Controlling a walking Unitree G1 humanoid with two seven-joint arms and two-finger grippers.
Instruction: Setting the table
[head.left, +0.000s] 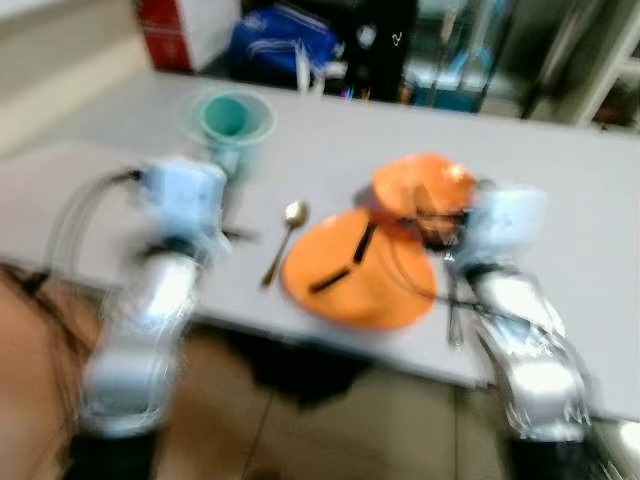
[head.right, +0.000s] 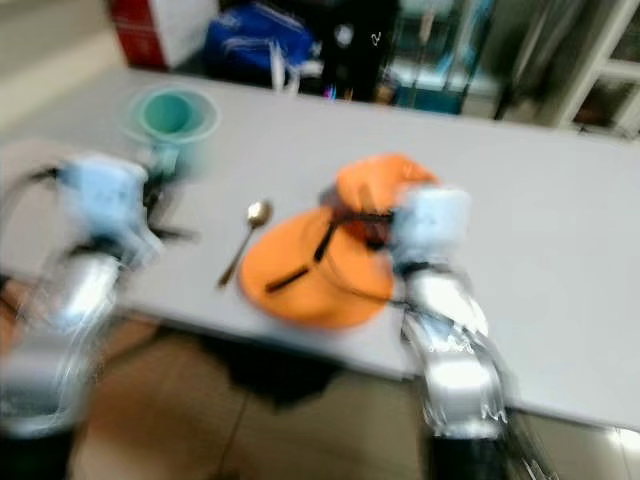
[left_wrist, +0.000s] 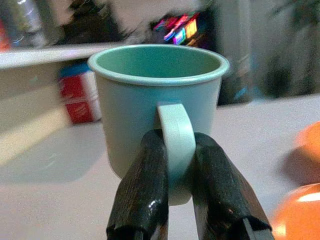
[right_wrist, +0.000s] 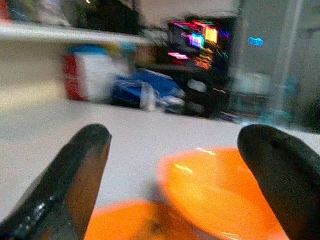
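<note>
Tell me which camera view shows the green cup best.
The left wrist view: the green cup is close and sharp, its handle clamped between the left gripper fingers. Both eye views show it small and blurred above the table. The right wrist view faces the orange bowl.

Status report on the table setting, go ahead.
Left gripper shut on teal cup handle. Right gripper open over orange bowl. Nothing in the way.
</note>
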